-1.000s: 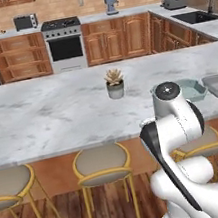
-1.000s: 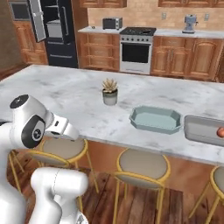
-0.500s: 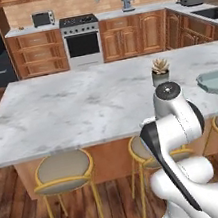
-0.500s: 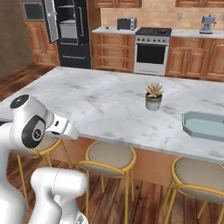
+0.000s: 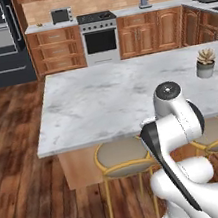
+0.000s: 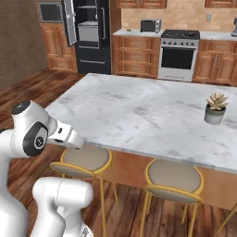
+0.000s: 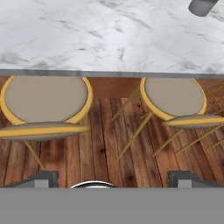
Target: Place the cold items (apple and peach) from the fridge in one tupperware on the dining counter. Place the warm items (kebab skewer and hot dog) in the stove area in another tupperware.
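The long white-grey marbled stone dining worktop (image 5: 119, 96) on its wooden base runs with its long axis left to right across both base views, one short end showing at the left. Its top is bare apart from a small spiky plant in a grey pot (image 6: 215, 108), which stands near the far right of the view, and a blue-green tub and a grey tray, now out of sight beyond it. Under the near long edge, round tan-cushioned stools with yellow frames (image 7: 46, 103) are tucked part-way beneath the slab.

Past the slab's left end and behind it lies open wood-plank floor (image 5: 16, 147), reaching to the back wall. There the tall black-fronted fridge (image 6: 90, 34) stands with both doors swung open, pale shelves showing inside. To its right, beyond wooden cabinets, is the silver range with black burner top and black oven window (image 5: 99, 36).

The claw (image 7: 113, 177) hangs low on the near side of the worktop, over the floor between two stools. Its two dark tips stand wide apart with nothing between them. The fridge and range are well apart from it, across the slab.
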